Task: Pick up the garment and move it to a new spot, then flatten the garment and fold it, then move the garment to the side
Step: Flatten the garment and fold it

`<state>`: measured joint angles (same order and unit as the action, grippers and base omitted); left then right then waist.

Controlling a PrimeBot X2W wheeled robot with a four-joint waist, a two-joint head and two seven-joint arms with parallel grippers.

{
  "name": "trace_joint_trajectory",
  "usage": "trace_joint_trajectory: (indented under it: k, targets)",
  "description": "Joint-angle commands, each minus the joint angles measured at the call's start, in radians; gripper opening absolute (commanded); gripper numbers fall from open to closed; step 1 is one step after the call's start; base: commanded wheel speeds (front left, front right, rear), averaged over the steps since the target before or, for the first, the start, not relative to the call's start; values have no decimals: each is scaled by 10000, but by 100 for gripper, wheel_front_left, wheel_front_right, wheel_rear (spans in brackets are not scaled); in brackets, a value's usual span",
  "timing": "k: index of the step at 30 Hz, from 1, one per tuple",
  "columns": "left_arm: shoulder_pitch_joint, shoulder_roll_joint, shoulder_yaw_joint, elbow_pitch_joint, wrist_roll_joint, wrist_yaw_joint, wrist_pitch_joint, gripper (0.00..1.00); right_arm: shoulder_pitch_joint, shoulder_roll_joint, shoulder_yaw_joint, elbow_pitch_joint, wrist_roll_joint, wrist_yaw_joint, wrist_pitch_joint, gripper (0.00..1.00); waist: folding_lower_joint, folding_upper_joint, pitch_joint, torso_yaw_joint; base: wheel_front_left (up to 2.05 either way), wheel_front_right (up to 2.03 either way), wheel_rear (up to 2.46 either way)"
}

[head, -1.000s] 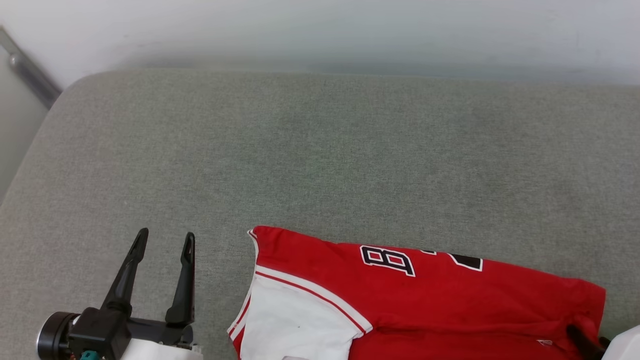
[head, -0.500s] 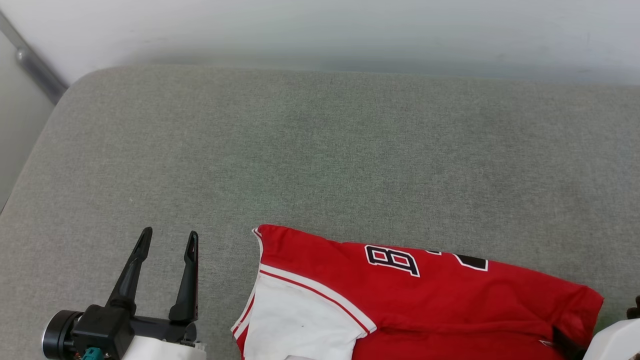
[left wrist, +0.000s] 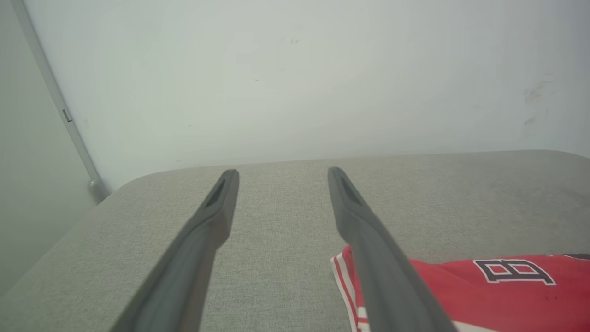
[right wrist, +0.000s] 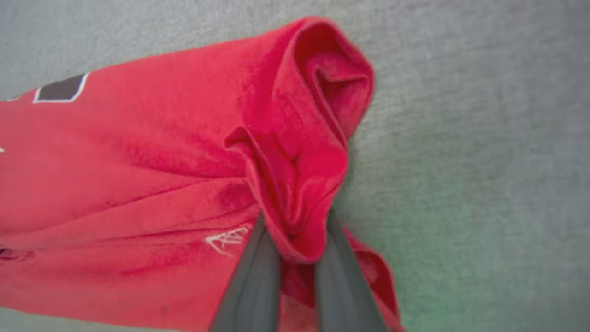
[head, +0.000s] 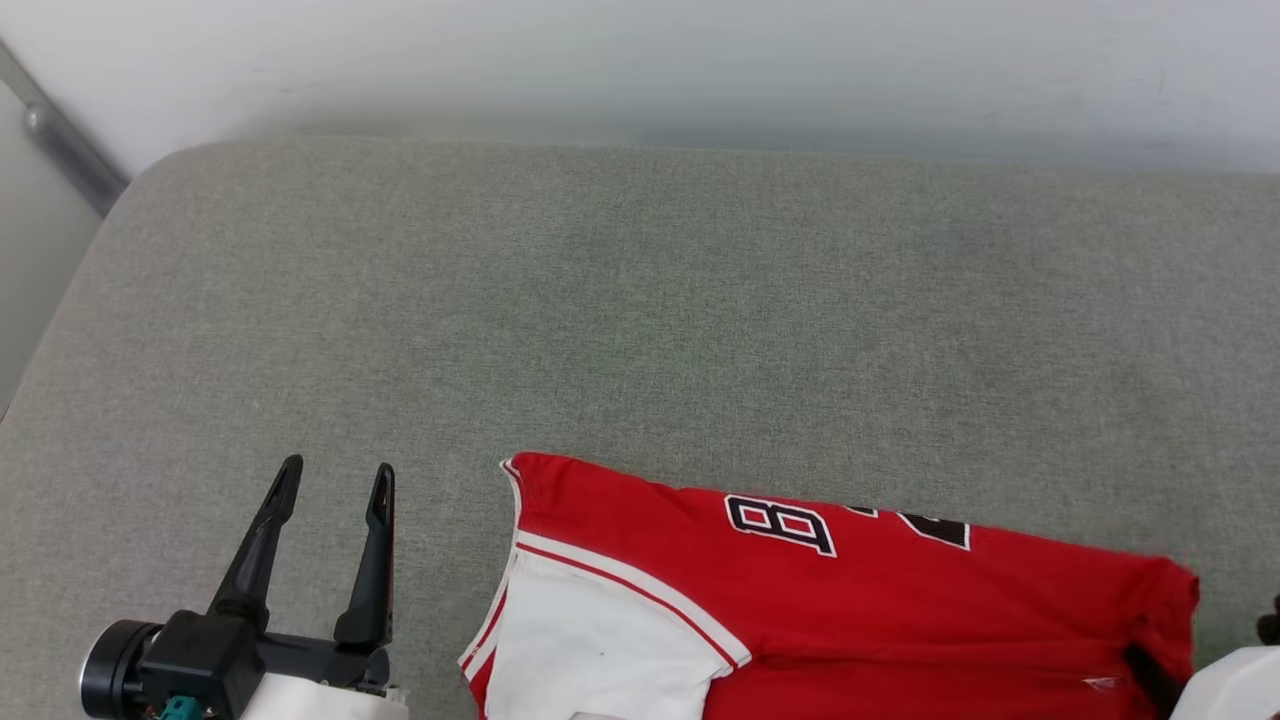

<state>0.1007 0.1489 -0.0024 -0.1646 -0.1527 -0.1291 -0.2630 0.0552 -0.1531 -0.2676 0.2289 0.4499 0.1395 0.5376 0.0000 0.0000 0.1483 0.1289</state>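
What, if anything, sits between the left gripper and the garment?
Nothing visible. Bare grey cushion separates the open left gripper from the white sleeve of the garment. The right gripper grips a red fold.

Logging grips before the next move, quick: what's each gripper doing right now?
Left gripper: open, holding nothing.
Right gripper: closed on a bunched fold of the garment.

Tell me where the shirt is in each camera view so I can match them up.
Head view: shirt at the lower right, cut by the bottom edge.
Left wrist view: shirt in the lower right corner.
Right wrist view: shirt across left and centre, a fold pinched in the right gripper.
Shared landmark: its black, white-edged lettering.
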Motion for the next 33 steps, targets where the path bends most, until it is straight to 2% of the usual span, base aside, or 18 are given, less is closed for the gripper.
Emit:
trace_joint_trajectory:
  k: [1,9,13,20,27,33]
  targets:
    - [102,44,-20,-7,-6,-7,-21,100,-77,-318,-327,348,-275,-161,-89,0,0,0,-12,-17,0,0,0]
    - [122,80,-54,16,-20,-8,-21,100,-706,-1001,-1892,528,-1257,-96,-554,0,0,0,-91,-118,0,0,0]
    - [131,82,-80,65,-38,-8,-21,100,-856,-1049,-2175,576,-1598,-95,-451,0,0,0,-143,-174,0,0,0]
    - [231,0,-81,167,-58,-8,-21,100,-472,-793,-1631,-210,-1337,-90,11,0,0,0,-380,-292,0,0,0]
    - [408,-81,-93,241,-70,-8,-21,100,306,-566,-386,-1655,-903,-90,790,0,0,0,-731,-385,0,0,0]
    - [606,-115,-187,317,-90,-8,-21,100,781,80,631,-2973,-463,-90,1480,0,0,0,-1037,-414,0,0,0]
